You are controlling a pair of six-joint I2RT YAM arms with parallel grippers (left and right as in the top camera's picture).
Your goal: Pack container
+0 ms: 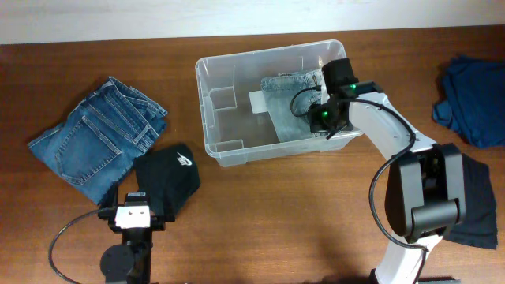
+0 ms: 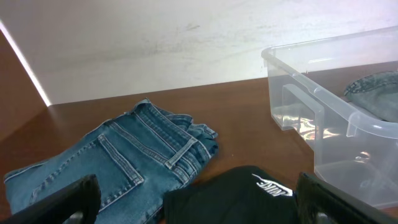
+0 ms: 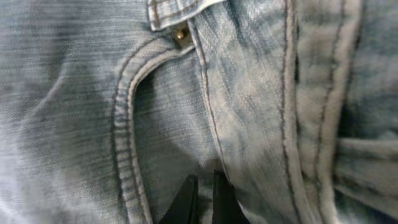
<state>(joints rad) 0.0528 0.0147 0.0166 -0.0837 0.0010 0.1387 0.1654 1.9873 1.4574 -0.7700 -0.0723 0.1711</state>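
Observation:
The clear plastic container [image 1: 203,102] stands at the table's middle back; its corner also shows in the left wrist view [image 2: 311,93]. Light blue jeans [image 1: 288,99] lie folded inside it. My right gripper [image 1: 322,118] is down in the container. Its fingers [image 3: 202,193] are pressed together on a fold of the light jeans [image 3: 186,93]. My left gripper [image 1: 140,211] is open and empty. Its fingers [image 2: 196,199] are spread wide high above a black Nike garment [image 2: 242,196] at the front left.
Folded dark blue jeans [image 1: 99,138] lie left of the container, next to the black garment [image 1: 167,177]. A navy garment [image 1: 473,99] lies at the far right edge. A dark garment [image 1: 477,205] lies beside the right arm's base.

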